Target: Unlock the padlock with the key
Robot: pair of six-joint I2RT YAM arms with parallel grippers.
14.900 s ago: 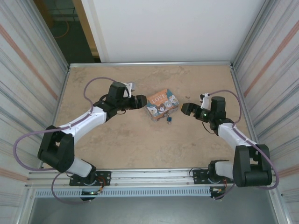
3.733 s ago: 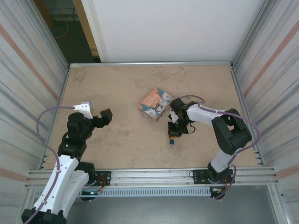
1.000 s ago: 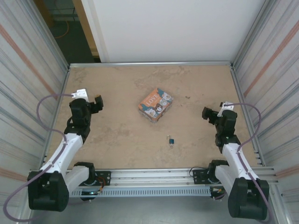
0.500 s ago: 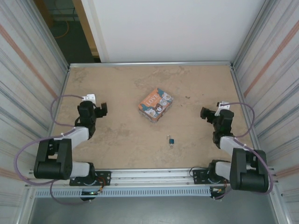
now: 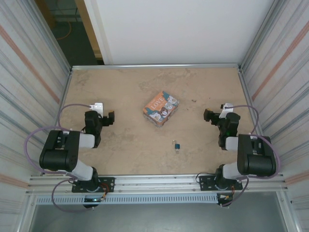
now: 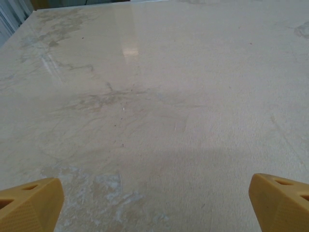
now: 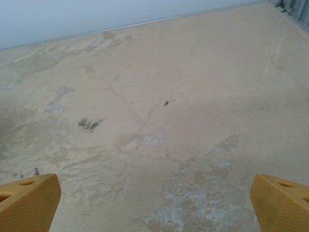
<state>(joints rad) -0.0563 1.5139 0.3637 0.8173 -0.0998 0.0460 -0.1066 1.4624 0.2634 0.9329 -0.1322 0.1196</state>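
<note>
The padlock (image 5: 177, 145) lies nearer than the tin (image 5: 161, 108); left gripper (image 5: 110, 118) and right gripper (image 5: 207, 115) gape wide, empty.

padlock (image 5: 177, 145) tiny, no detail, left tool fingertips (image 6: 29, 205) cropped btm

The tiny blue padlock (image 5: 177, 145) is laid on the beige marbled table (image 5: 130, 87), in front and slightly right of the colourful rectangular "LOVE" tin (image 5: 160, 108), apart from it.
</note>
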